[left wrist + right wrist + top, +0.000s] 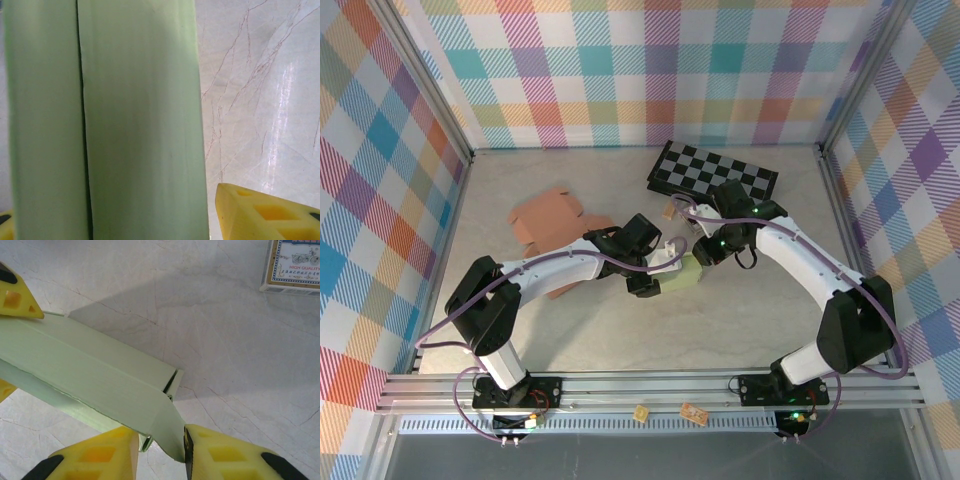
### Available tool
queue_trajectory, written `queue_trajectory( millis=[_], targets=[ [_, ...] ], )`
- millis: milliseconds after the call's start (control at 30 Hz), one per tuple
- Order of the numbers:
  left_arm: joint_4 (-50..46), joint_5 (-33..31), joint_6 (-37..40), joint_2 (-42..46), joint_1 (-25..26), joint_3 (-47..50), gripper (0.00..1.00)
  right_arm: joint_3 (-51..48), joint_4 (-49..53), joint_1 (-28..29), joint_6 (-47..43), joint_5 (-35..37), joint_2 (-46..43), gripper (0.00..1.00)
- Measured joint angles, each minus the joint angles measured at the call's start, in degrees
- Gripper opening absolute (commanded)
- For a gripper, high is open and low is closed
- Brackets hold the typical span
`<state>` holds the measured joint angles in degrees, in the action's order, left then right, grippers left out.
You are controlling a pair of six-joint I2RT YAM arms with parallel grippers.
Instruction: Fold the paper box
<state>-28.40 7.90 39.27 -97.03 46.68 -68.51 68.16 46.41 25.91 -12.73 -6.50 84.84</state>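
Left jaws straddle box (140,120), grip unclear | right jaws apart around end flap (167,422) | step: likely flap-folding | next: pinch, tuck inward

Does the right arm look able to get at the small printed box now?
Likely yes, once it backs off: the right gripper straddles a flap of the green paper box. The small printed box lies near on bare table, nothing between.

I see plaid panel walls (620,70) in pastel checks on three sides, aluminium posts (442,108) at the corners, a pale marble-look tabletop (620,340) with thin reddish veins, and bright even light glaring off it
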Motion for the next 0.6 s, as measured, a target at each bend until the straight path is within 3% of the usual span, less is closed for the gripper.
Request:
queue_trajectory(
  millis=[200,367,600],
  targets=[
    [0.0,0.0,0.0,0.0,0.0,0.0,0.61,0.0,0.3,0.0,1.0,0.0,0.0,0.32],
    [0.0,0.0,-0.2,0.0,0.0,0.0,0.61,0.0,0.9,0.0,2.0,0.0,-0.2,0.44],
    [0.0,0.0,-0.2,0.0,0.0,0.0,0.61,-1.2,0.8,0.0,1.9,0.0,-1.8,0.43]
  ],
)
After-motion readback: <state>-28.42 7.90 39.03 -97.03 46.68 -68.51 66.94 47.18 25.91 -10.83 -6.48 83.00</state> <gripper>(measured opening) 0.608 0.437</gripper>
